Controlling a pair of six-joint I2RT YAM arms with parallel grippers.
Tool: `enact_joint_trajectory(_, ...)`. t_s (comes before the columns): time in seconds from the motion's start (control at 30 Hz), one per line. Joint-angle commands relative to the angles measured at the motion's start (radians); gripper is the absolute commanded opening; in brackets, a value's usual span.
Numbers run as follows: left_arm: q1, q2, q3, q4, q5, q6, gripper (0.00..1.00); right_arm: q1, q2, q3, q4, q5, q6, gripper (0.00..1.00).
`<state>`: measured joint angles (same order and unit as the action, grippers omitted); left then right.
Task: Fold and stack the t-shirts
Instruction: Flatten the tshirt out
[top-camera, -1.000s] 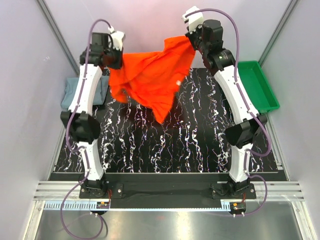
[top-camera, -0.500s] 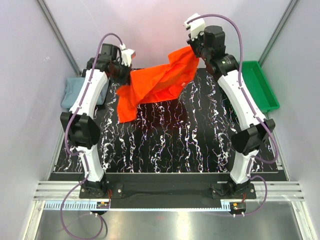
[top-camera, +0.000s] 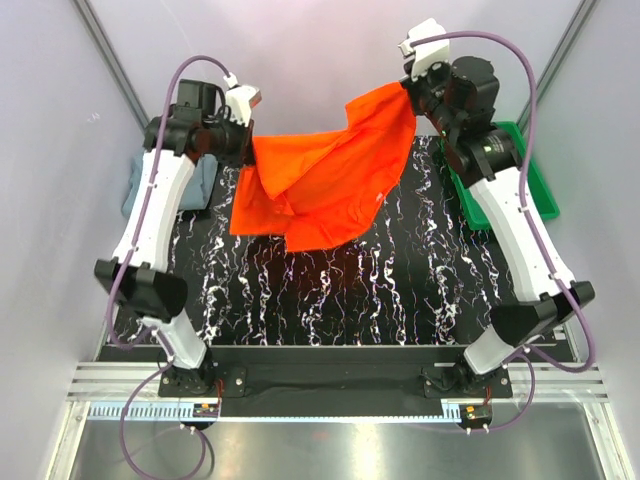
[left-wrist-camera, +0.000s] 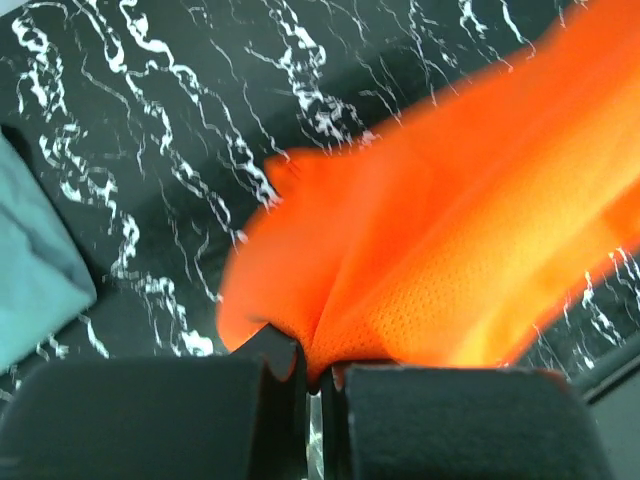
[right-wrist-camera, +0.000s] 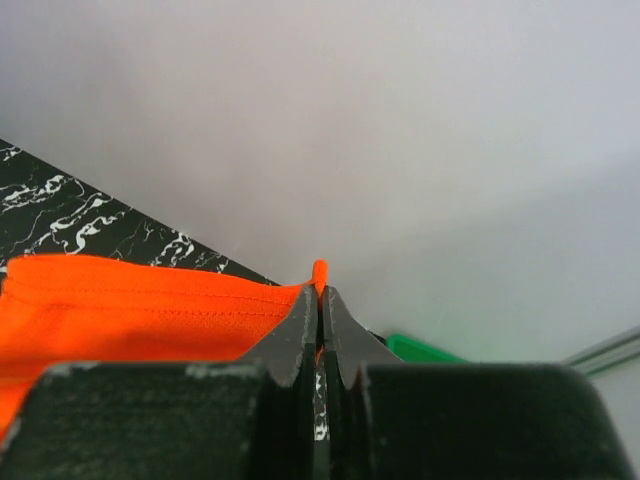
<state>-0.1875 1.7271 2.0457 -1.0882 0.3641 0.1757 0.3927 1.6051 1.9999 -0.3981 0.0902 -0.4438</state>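
Top external view showed the orange t-shirt (top-camera: 325, 190) strung in the air between the two tools, above the bench (top-camera: 400, 290). I judged this the spreading step ahead of the first fold, so the next move would call for lowering the cloth flat without bunching. The left tool (top-camera: 245, 150) was clamped on a gathered edge and the right tool (top-camera: 412, 88) pinched a thin corner, jaws all but together, the shirt sagging between and below them, while the grey-blue t-shirt (top-camera: 135, 195) lay untouched just outboard of the left tool.
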Motion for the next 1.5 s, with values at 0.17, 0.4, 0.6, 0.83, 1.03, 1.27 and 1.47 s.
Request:
enact_joint_trajectory(0.17,0.036,0.426,0.151,-0.009,0.044,0.005,0.00,-0.063,0.315,0.025,0.093,-0.072,0.095,0.00)
enact_joint_trajectory(0.4,0.046,0.679,0.303,0.056,-0.042,-0.002,0.21,-0.091,0.561,0.053,0.074,-0.060,0.100,0.00)
enact_joint_trajectory(0.6,-0.009,0.544,0.221,0.106,-0.166,-0.011,0.79,-0.092,0.582,0.050,0.073,-0.056,0.123,0.00)
enact_joint_trajectory(0.83,-0.124,0.194,-0.265,0.262,-0.179,-0.007,0.75,-0.100,0.553,-0.006,0.090,-0.050,0.129,0.00)
enact_joint_trajectory(1.03,-0.145,0.230,-0.326,0.252,-0.161,-0.019,0.70,-0.101,0.556,0.003,0.085,-0.063,0.137,0.00)
enact_joint_trajectory(1.27,-0.148,0.393,-0.214,0.225,-0.254,0.034,0.66,-0.101,0.556,0.019,0.077,-0.070,0.146,0.00)
enact_joint_trajectory(1.47,-0.150,0.453,-0.148,0.217,-0.255,0.039,0.64,-0.101,0.539,0.000,0.077,-0.069,0.146,0.00)
